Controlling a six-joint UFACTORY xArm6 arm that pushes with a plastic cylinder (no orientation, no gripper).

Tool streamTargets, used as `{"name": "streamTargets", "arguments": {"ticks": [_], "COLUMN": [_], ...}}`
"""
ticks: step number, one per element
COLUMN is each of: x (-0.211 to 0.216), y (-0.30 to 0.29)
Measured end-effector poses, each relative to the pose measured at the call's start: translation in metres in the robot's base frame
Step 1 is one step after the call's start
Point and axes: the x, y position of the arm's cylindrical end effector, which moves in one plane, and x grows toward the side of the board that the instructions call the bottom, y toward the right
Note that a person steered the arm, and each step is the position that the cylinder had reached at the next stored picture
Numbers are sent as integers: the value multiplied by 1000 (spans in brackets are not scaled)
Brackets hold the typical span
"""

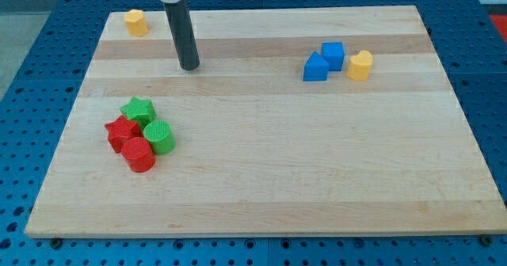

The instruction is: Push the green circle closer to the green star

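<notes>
The circle (159,137) touches the star (139,109), toward the view's bottom right.

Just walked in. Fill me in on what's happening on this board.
A robot arm with a dark rod is working on a wooden board. My tip rests toward the view's top left, apart from every block. Below it sits a cluster: the green star block, the green circle block, a red star block and a red circle block. The green circle lies just right of and below the green star, nearly touching it.
</notes>
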Motion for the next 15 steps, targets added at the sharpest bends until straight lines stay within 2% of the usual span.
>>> {"name": "streamTargets", "arguments": {"ticks": [4,11,12,14,15], "x": [-6,17,20,49,49], "y": [0,0,13,93,93]}}
